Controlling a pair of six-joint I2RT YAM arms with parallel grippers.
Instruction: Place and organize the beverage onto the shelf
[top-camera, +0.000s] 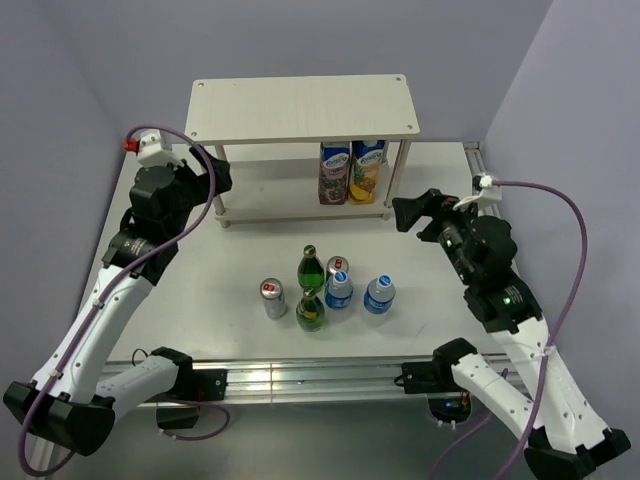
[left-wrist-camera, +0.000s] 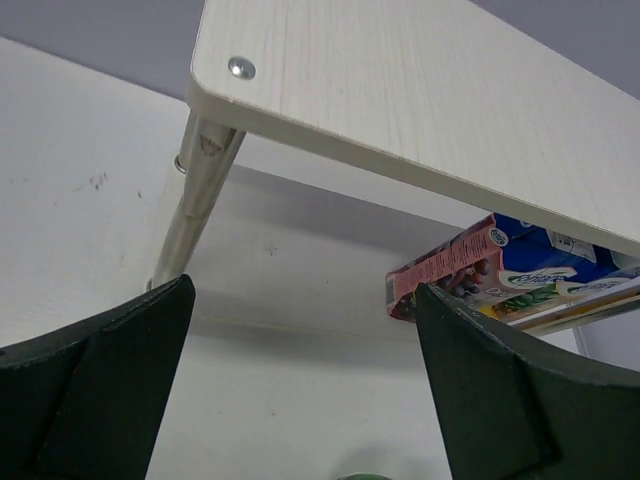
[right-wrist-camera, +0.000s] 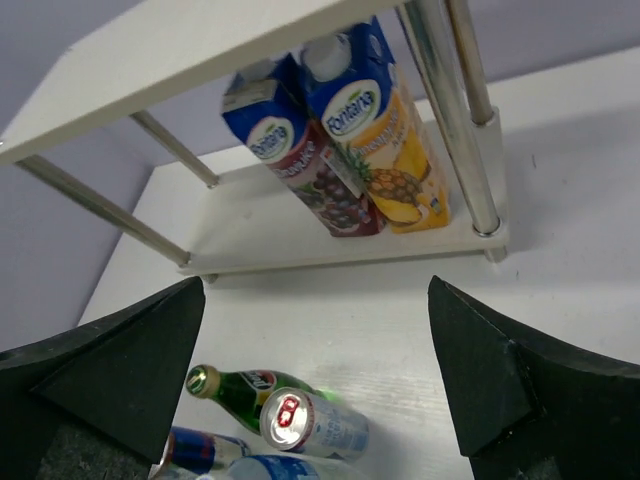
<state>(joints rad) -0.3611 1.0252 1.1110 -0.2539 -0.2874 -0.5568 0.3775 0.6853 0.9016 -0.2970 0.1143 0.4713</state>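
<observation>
Beverages (top-camera: 339, 292) are standing in a tight cluster on the table (top-camera: 200, 270), in front of the shelf (top-camera: 300, 110): two green bottles, two cans and two blue-capped water bottles. Two juice cartons (top-camera: 350, 172) are already sitting side by side at the right end of the lower board, under the top one.

I am holding my right gripper (top-camera: 412, 212) near the shelf's right front leg, jaws spread wide and gripping nothing. My left gripper (top-camera: 215, 175) is hovering by the left front leg, equally wide and empty.

As I judge it, I am between placements, with most of the drinks waiting to be shelved. The right-hand water bottle (top-camera: 379, 294) is looking like the easiest reach for my right arm. That means swinging back toward the cluster, coming down around the bottle's body without nudging its neighbour, closing firmly, then carrying it upright to the lower board beside the cartons.
</observation>
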